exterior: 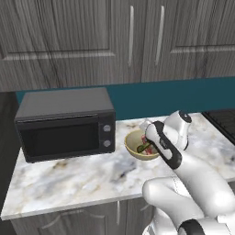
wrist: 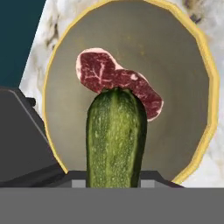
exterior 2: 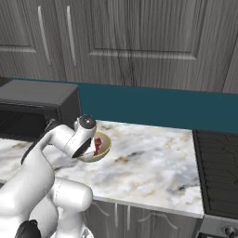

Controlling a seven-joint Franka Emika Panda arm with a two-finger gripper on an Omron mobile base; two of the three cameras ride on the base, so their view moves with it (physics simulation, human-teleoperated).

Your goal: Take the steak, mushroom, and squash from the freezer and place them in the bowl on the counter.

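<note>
Dark green and speckled, the squash (wrist: 116,138) is sitting clamped in the gripper (wrist: 114,183), its free end pointing into the bowl (wrist: 70,131) and overlapping the steak (wrist: 118,81), which is lying flat on the bowl's inner surface. In the left base view the gripper (exterior: 148,146) is hanging directly over the bowl (exterior: 133,149), which is standing on the marbled counter (exterior: 69,176) just beside the dark microwave (exterior: 64,124). The mushroom cannot be made out.
</note>
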